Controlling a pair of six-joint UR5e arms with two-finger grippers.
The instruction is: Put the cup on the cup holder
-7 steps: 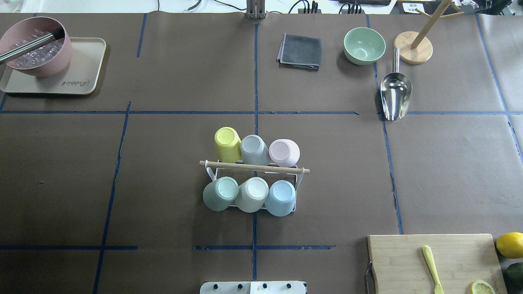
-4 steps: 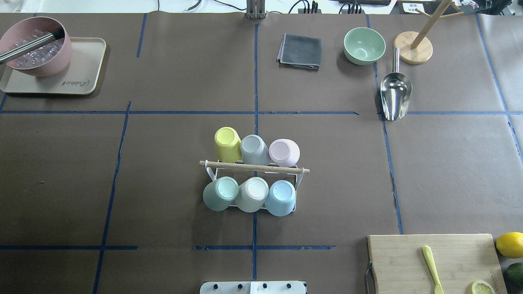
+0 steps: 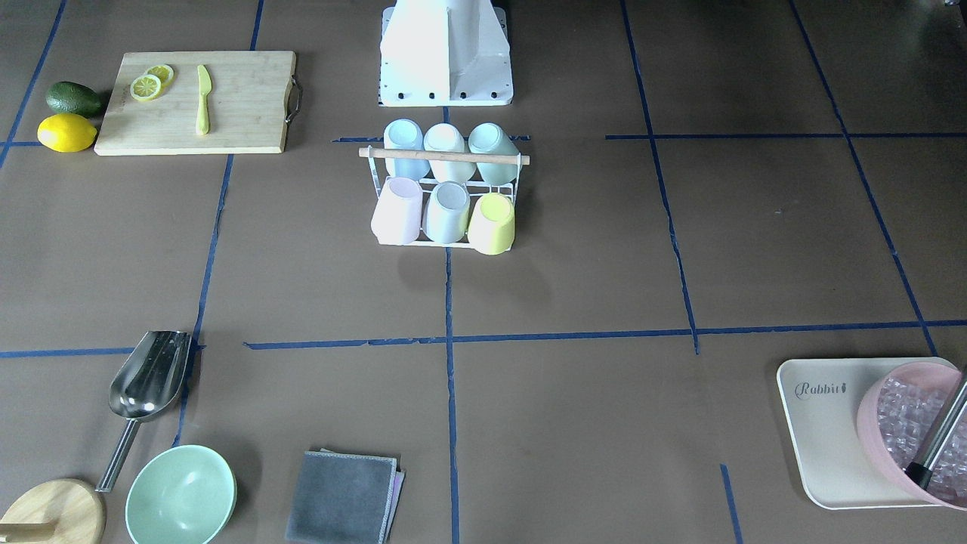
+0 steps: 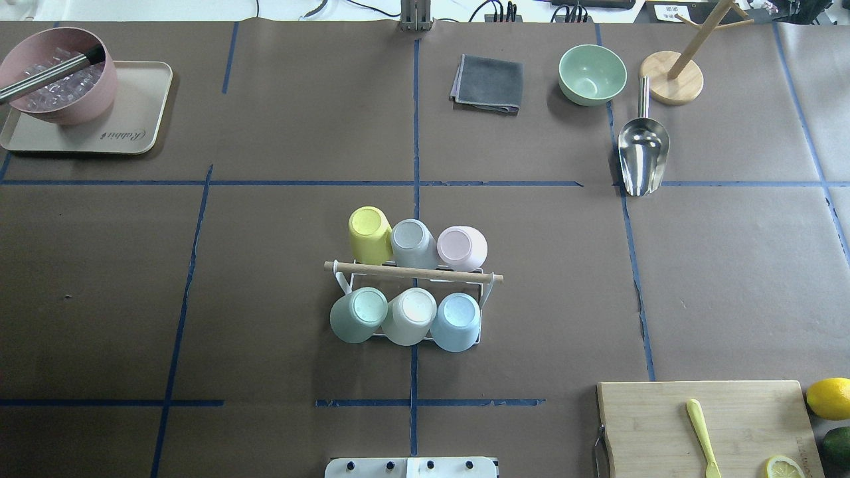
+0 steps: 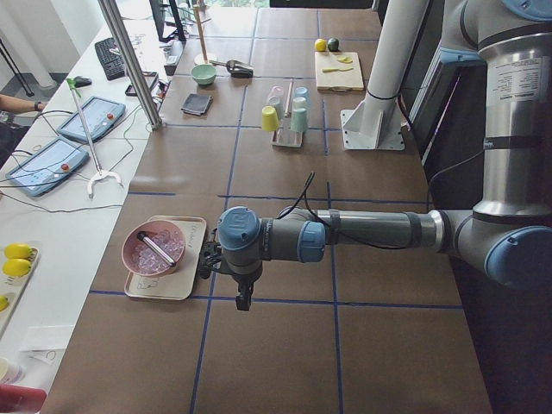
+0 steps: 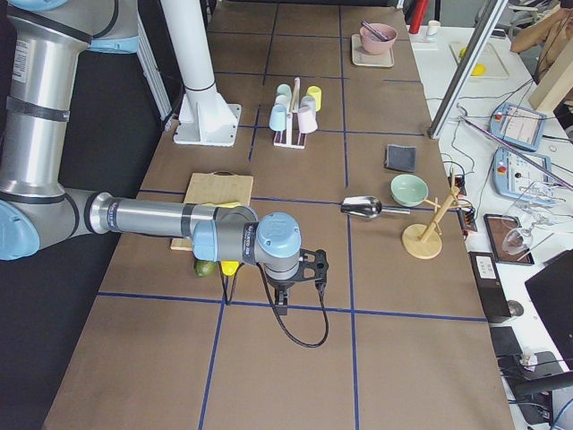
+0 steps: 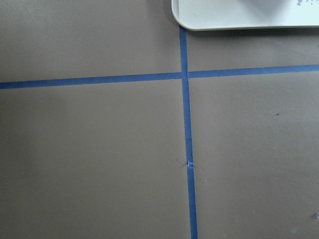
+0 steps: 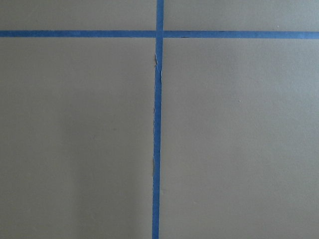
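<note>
The cup holder (image 4: 412, 272), a white wire rack with a wooden rod across its top, stands at the table's middle and also shows in the front-facing view (image 3: 444, 156). Several cups sit upside down on its prongs: yellow (image 4: 369, 234), grey (image 4: 413, 242) and pink (image 4: 461, 247) on the far side, green (image 4: 358, 314), cream (image 4: 410, 315) and blue (image 4: 456, 320) on the near side. My left gripper (image 5: 244, 297) hangs over the table's left end beside the tray. My right gripper (image 6: 283, 303) hangs over the table's right end. I cannot tell whether either is open or shut.
A pink bowl of ice (image 4: 56, 79) sits on a beige tray (image 4: 133, 126) at far left. A grey cloth (image 4: 488, 83), green bowl (image 4: 592, 74), metal scoop (image 4: 641, 156) and wooden stand (image 4: 672, 78) lie at the far right. A cutting board (image 4: 664, 425) is at near right.
</note>
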